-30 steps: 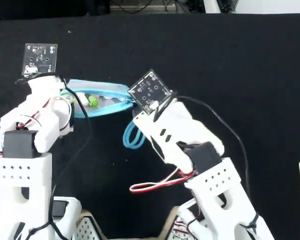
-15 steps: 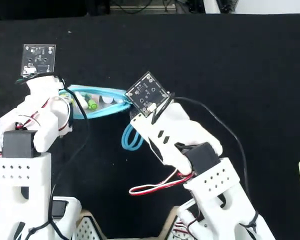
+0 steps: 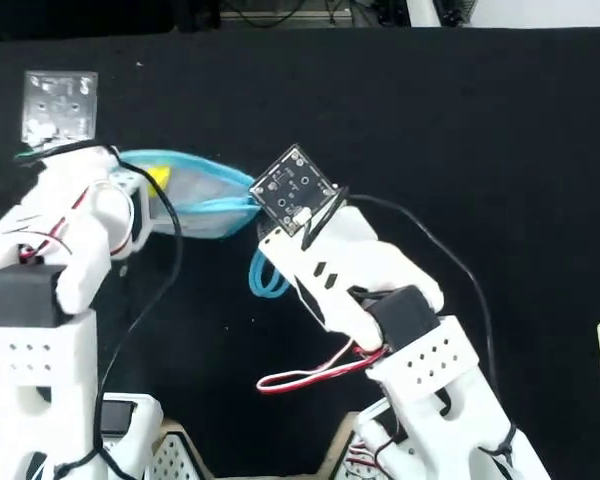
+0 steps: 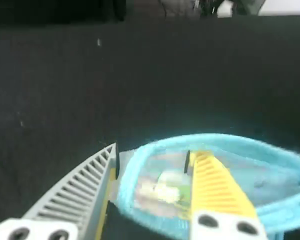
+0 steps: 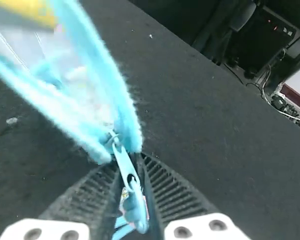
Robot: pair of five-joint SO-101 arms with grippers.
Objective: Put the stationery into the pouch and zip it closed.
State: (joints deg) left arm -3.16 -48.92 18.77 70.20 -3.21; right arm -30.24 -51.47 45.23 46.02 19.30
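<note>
Black cloth covers the table point(image 3: 500, 140). At upper left of the high view, the blue pouch point(image 3: 195, 195) is stretched between both arms with the stationery point(image 4: 162, 192) inside. The jaws of the left gripper point(image 4: 152, 152) stand apart, yellow finger inside the mouth and grey outside. The right gripper point(image 5: 132, 160) pinches the zipper pull point(image 5: 126, 172). Zipping seems to be the step in hand; the pull probably needs drawing along the mouth once that yellow finger clears.

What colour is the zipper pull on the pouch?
Light blue. The zipper pull shows best in the right wrist view.
</note>
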